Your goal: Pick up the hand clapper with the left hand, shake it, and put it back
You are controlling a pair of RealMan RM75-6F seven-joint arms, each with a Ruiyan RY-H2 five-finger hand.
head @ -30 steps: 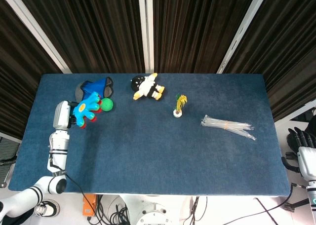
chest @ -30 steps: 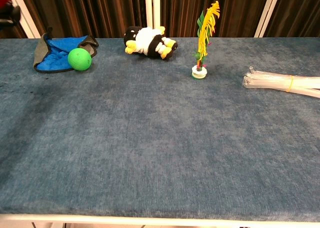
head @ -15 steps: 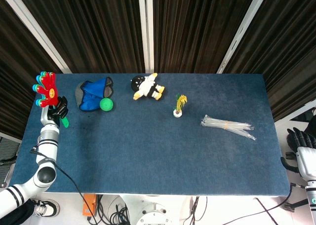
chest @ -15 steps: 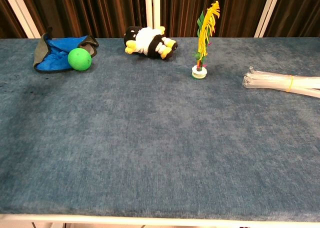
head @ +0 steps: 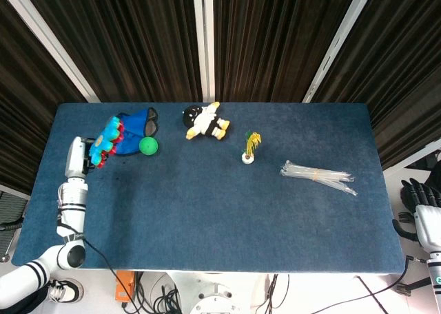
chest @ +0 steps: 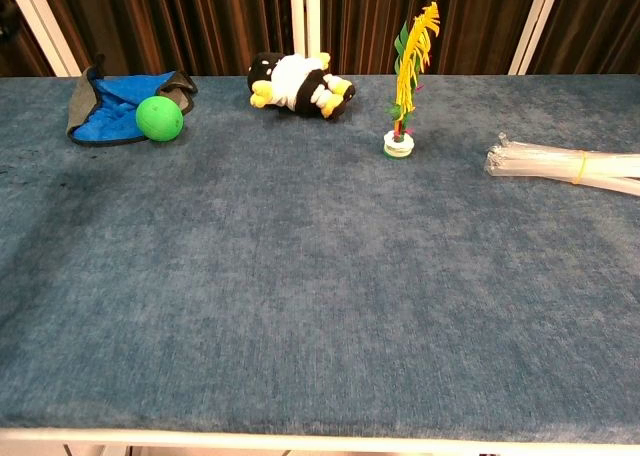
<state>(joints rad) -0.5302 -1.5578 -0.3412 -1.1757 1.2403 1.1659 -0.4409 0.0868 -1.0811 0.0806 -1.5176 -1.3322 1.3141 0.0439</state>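
The left hand (head: 84, 157) holds the hand clapper (head: 108, 136) raised just left of the green ball (head: 148, 145), apparently mid-shake; putting it back remains. The right hand (head: 422, 193) hangs empty, fingers loosely apart, far right of the ball.

Table (head: 227, 217) w/ dark blue felt top. Behind its far edge: dark brown pleated curtains (head: 275, 38) w/ white vertical strips (head: 204, 38). Cables (head: 158, 297) on floor below near edge.
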